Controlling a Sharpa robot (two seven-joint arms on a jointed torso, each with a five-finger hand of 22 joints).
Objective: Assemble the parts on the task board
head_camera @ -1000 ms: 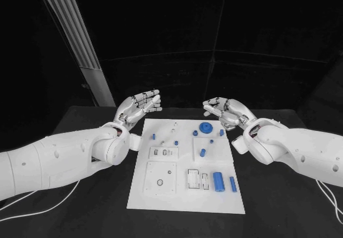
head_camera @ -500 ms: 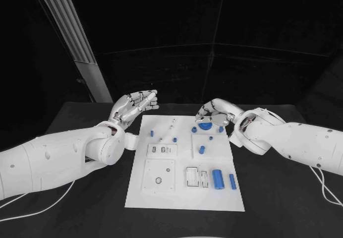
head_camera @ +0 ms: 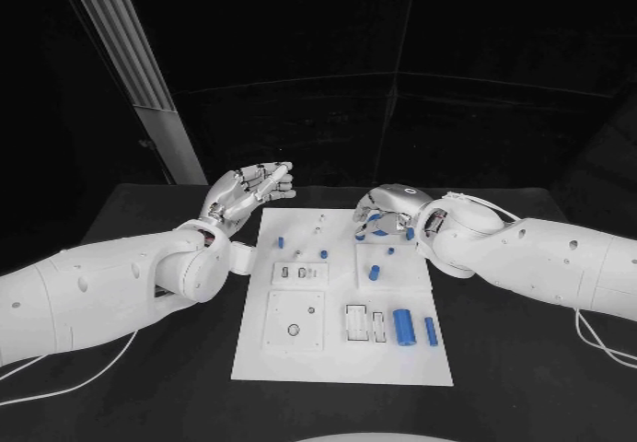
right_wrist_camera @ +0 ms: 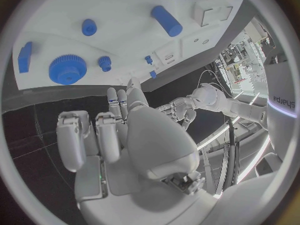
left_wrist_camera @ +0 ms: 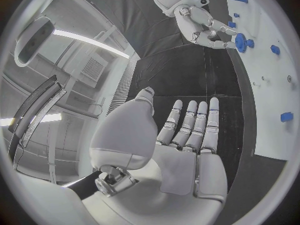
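Note:
The white task board (head_camera: 342, 364) lies in the middle of the table with blue parts on it. A blue gear (head_camera: 382, 229) sits near its far right corner, also seen in the wrist views (right_wrist_camera: 69, 69) (left_wrist_camera: 241, 42). My right hand (head_camera: 387, 211) hovers just over that gear with its fingers apart (left_wrist_camera: 203, 26) and nothing in them (right_wrist_camera: 125, 135). My left hand (head_camera: 249, 190) is raised off the board's far left corner, open and flat (left_wrist_camera: 181, 140). Two blue cylinders (head_camera: 405, 328) (head_camera: 430, 331) lie at the near right.
Small blue pegs (head_camera: 280, 243) (head_camera: 323, 253) (head_camera: 376, 272) are spread over the board's far half, with white socket blocks (head_camera: 300, 273) (head_camera: 297, 322) on its left side. A pale pillar (head_camera: 140, 87) rises behind the table at the far left.
My right hand has swung in over the board's far right corner and turned down above the blue gear. My left hand has stayed raised at the far left.

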